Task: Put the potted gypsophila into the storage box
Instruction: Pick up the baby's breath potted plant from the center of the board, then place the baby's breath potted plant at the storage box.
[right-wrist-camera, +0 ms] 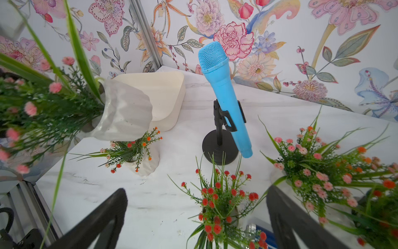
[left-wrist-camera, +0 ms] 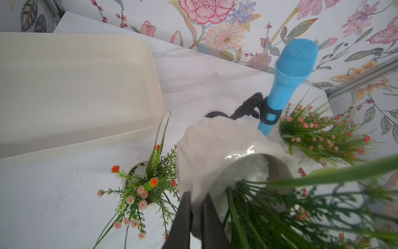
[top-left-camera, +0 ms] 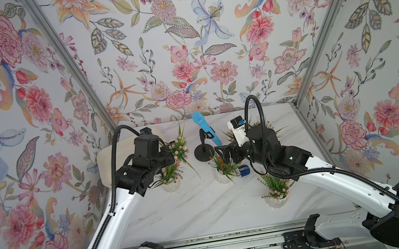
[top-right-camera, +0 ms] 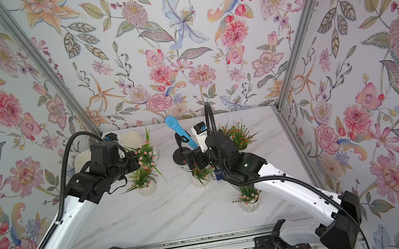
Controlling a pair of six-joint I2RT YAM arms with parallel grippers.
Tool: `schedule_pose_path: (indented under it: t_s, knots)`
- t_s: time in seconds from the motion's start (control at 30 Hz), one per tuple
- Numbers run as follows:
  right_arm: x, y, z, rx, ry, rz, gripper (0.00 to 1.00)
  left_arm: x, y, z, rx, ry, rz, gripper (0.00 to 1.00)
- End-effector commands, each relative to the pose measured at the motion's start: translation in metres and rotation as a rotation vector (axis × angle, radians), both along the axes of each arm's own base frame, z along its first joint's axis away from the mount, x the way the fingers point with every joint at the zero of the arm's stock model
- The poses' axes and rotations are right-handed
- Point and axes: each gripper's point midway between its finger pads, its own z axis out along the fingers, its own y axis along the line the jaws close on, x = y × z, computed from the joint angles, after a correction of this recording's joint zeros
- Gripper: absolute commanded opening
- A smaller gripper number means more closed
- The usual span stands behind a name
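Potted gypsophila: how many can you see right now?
5 potted gypsophila: one in the left pincer, one beneath it, one below the open right pincer, one behind the right arm, one at front right. The right arm may hide another.

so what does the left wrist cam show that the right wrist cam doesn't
Only the left wrist view: the left gripper shut on the rim of the held gypsophila pot, and the storage box seen from above, with nothing in the part that shows.
Only the right wrist view: the right gripper open, a red-flowered gypsophila between its fingers in the picture, and a small blue object by that plant.
Both: the same held pot, the box, and the blue microphone.
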Motion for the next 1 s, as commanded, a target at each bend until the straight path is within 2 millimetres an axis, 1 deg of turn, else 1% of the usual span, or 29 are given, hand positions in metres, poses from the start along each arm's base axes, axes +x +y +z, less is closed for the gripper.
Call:
schedule_pose_path:
  t_s: [0.0, 0.07, 0.17, 0.23, 0.33, 0.37, 0.43, 0.5, 0.53, 0.57, 0.7, 0.87, 0.97]
  knots:
    - [0.014, 0.011, 0.009, 0.005, -0.039, 0.017, 1.00, 0.046, 0.021, 0.050, -0.037, -0.202, 0.040, 0.00]
    - [0.023, 0.021, 0.011, -0.004, -0.051, 0.036, 1.00, 0.066, 0.035, 0.049, -0.006, -0.201, 0.055, 0.00]
    - [0.040, 0.041, 0.016, -0.013, -0.066, 0.074, 1.00, 0.093, 0.056, 0.037, 0.039, -0.167, 0.087, 0.00]
    - [0.053, 0.055, 0.018, -0.025, -0.085, 0.099, 1.00, 0.108, 0.074, 0.024, 0.057, -0.144, 0.132, 0.00]
    - [0.074, 0.077, 0.020, -0.022, -0.092, 0.139, 1.00, 0.123, 0.112, 0.004, 0.061, -0.131, 0.235, 0.00]
    - [0.080, 0.085, 0.025, -0.008, -0.096, 0.155, 1.00, 0.127, 0.124, -0.002, 0.047, -0.130, 0.267, 0.00]
    - [0.088, 0.099, 0.027, 0.010, -0.092, 0.189, 1.00, 0.133, 0.147, -0.013, 0.017, -0.139, 0.325, 0.00]
    - [0.096, 0.110, 0.024, 0.018, -0.082, 0.208, 1.00, 0.138, 0.172, -0.023, -0.004, -0.139, 0.381, 0.00]
    - [0.100, 0.113, 0.023, 0.023, -0.076, 0.215, 1.00, 0.141, 0.181, -0.027, -0.009, -0.138, 0.403, 0.00]
    - [0.103, 0.116, 0.021, 0.025, -0.068, 0.224, 1.00, 0.146, 0.191, -0.040, -0.011, -0.114, 0.421, 0.00]
    - [0.111, 0.124, 0.011, 0.010, -0.040, 0.237, 1.00, 0.154, 0.226, -0.061, 0.017, -0.076, 0.497, 0.00]
    - [0.119, 0.123, 0.001, 0.001, -0.024, 0.213, 1.00, 0.153, 0.272, -0.092, -0.024, -0.054, 0.606, 0.00]
    - [0.124, 0.120, -0.004, -0.003, -0.014, 0.197, 1.00, 0.152, 0.296, -0.106, -0.040, -0.048, 0.666, 0.00]
